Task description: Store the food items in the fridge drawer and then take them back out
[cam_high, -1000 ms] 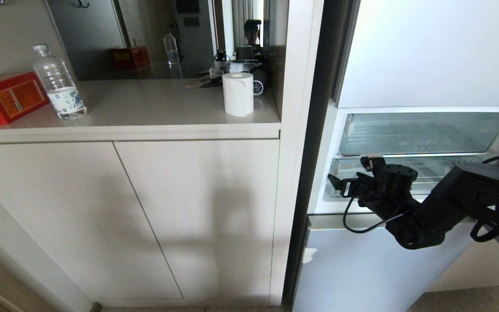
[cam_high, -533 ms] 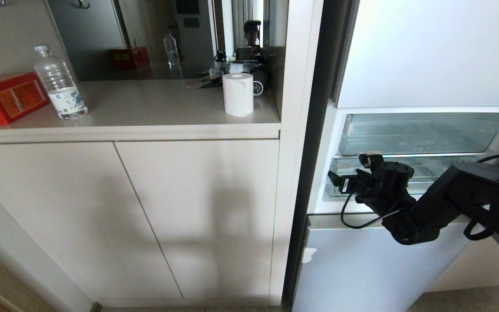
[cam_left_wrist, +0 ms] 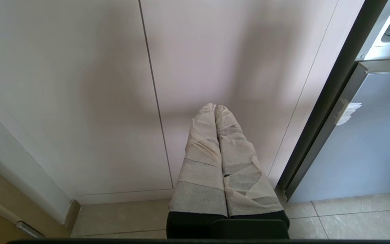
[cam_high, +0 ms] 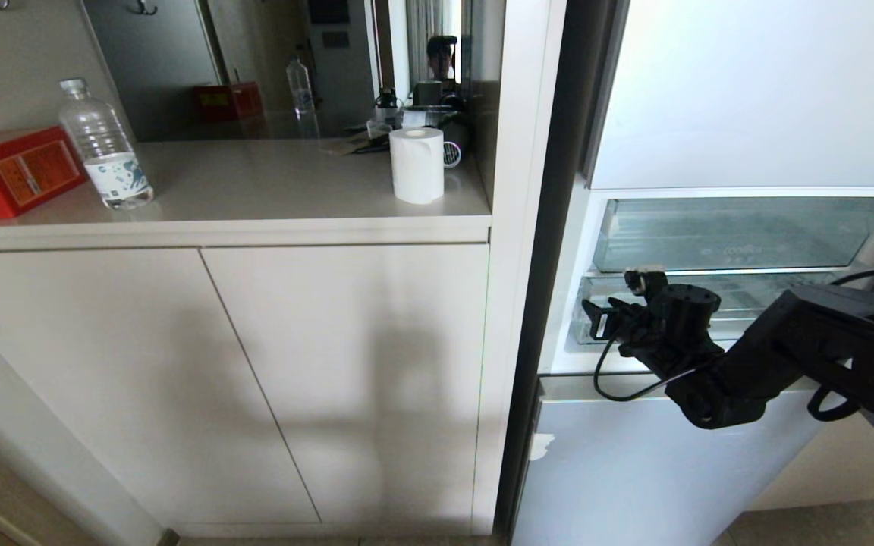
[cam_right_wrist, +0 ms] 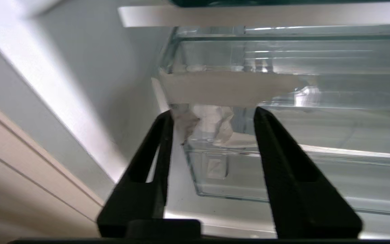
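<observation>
right gripper (cam_right_wrist: 212, 115): blurred in the right wrist view; whether the fingers (cam_right_wrist: 161, 142) touch the white tape (cam_right_wrist: 229, 86) cannot be told.
fridge drawer (cam_high: 756, 303): its right end is hidden behind the right arm (cam_high: 801, 356) in the head view.
red box (cam_high: 4, 171): cut off by the picture's left edge.
left gripper (cam_left_wrist: 217, 108): its base is cut off by the lower edge.
drawer contents: too blurred to tell.
</observation>
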### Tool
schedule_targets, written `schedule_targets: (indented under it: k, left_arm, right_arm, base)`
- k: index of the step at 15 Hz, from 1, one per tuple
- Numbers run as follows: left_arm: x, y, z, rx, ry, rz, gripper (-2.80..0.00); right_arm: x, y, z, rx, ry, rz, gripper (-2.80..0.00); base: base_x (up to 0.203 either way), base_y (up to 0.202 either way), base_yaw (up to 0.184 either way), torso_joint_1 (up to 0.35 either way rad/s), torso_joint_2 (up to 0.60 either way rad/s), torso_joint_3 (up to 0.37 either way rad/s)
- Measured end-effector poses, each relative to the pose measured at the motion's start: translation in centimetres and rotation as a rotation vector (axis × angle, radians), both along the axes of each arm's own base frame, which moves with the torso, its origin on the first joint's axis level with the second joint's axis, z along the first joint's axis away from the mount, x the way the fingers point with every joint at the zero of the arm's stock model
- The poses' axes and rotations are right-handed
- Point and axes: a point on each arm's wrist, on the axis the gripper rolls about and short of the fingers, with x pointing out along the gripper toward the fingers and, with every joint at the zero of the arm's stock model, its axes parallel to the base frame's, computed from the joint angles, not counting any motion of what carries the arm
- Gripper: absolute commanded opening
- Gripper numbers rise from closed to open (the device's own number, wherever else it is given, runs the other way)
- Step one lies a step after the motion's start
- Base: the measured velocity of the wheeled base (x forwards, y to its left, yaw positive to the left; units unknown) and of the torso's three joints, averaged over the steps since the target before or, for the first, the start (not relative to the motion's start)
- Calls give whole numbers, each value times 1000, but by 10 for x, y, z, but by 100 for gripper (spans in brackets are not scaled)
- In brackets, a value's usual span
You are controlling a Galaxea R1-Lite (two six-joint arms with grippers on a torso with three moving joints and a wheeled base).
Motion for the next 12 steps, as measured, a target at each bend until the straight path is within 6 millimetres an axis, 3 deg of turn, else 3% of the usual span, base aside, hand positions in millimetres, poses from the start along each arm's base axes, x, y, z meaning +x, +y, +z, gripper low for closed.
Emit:
schedule_targets:
  k: [8,12]
  left_arm:
    - [0,0,0,0,0,0,-280]
    - [0,0,0,0,0,0,-280]
  right_arm:
    - [1,20,0,-2,13,19,-280]
    - [-13,18,-2,-3,43,23,-280]
  base:
    - [0,0,0,0,0,0]
    - [0,0,0,0,0,0]
